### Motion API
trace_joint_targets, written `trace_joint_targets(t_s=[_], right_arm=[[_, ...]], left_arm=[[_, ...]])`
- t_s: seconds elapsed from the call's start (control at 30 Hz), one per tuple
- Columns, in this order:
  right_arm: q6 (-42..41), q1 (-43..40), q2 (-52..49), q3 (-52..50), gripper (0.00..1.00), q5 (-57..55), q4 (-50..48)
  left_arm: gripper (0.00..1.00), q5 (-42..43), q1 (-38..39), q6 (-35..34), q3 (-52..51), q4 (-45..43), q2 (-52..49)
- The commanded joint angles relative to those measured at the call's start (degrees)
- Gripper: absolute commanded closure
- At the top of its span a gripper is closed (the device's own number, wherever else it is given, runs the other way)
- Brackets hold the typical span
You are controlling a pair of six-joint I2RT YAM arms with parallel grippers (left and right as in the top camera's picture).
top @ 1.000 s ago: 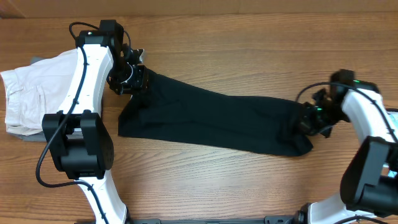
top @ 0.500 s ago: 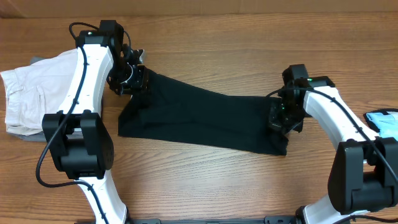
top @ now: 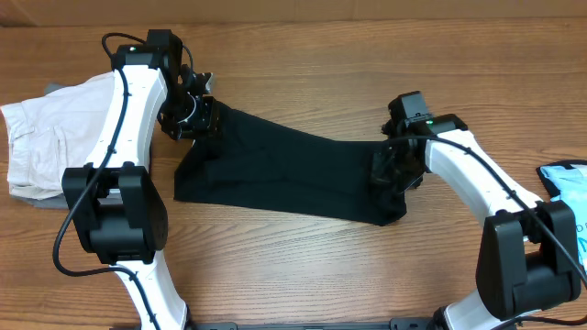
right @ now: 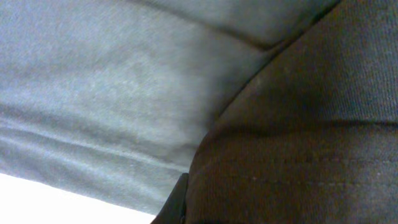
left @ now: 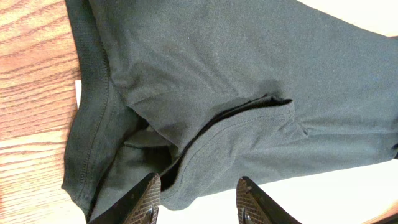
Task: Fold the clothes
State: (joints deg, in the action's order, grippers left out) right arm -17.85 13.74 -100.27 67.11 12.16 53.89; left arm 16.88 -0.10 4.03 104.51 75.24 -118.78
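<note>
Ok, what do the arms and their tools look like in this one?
The left arm and right arm have white shells, bulky black joints and thin black cables looped outside. A green light glows on the right one. The left tool has black cross-hatched fingers.

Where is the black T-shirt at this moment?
In the overhead view, the black T-shirt lies central on the table, between the left end effector at its upper-left corner and the right end effector gripping its right end.

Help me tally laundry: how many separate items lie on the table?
3. A black T-shirt across the middle, a folded off-white garment at the left edge, a light blue item, partly cut off, at the right edge. Others may be hidden.
</note>
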Motion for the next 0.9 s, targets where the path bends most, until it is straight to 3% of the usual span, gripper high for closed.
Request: trace_joint_targets(t_s=[0.0, 0.07, 0.1, 0.17, 0.2, 0.63, 0.83, 0.87], right_arm=[[-0.26, 1.73, 0.26, 0.68, 0.95, 0.76, -0.76], [-0.48, 2.62, 0.26, 0.68, 0.93, 0.79, -1.11], [-0.48, 3.02, 0.26, 0.68, 0.87, 0.76, -1.2], [-0.46, 3.67, 0.28, 0.68, 0.61, 0.79, -1.33], [-0.46, 3.8, 0.28, 0.68, 0.59, 1.07, -1.16], [4.37, 3.82, 3.48, 0.87, 0.59, 10.45, -1.95], [-1.79, -3.17, 6.47, 1.36, 0.6, -3.04, -0.46], [-1.73, -5.07, 6.47, 1.36, 0.65, -2.05, -0.33]], left_arm=[[0.56, -0.31, -0.24, 0.68, 1.27, 0.15, -0.24], [0.56, -0.31, -0.24, 0.68, 1.27, 0.17, -0.22], [0.56, -0.31, -0.24, 0.68, 1.27, 0.17, -0.24], [0.56, -0.31, -0.24, 0.68, 1.27, 0.2, -0.22], [0.56, -0.31, -0.24, 0.68, 1.27, 0.2, -0.24], [0.54, -0.31, -0.24, 0.68, 1.27, 0.17, -0.22], [0.53, -0.33, -0.24, 0.68, 1.27, 0.28, -0.24], [0.53, -0.33, -0.24, 0.68, 1.27, 0.26, -0.24]])
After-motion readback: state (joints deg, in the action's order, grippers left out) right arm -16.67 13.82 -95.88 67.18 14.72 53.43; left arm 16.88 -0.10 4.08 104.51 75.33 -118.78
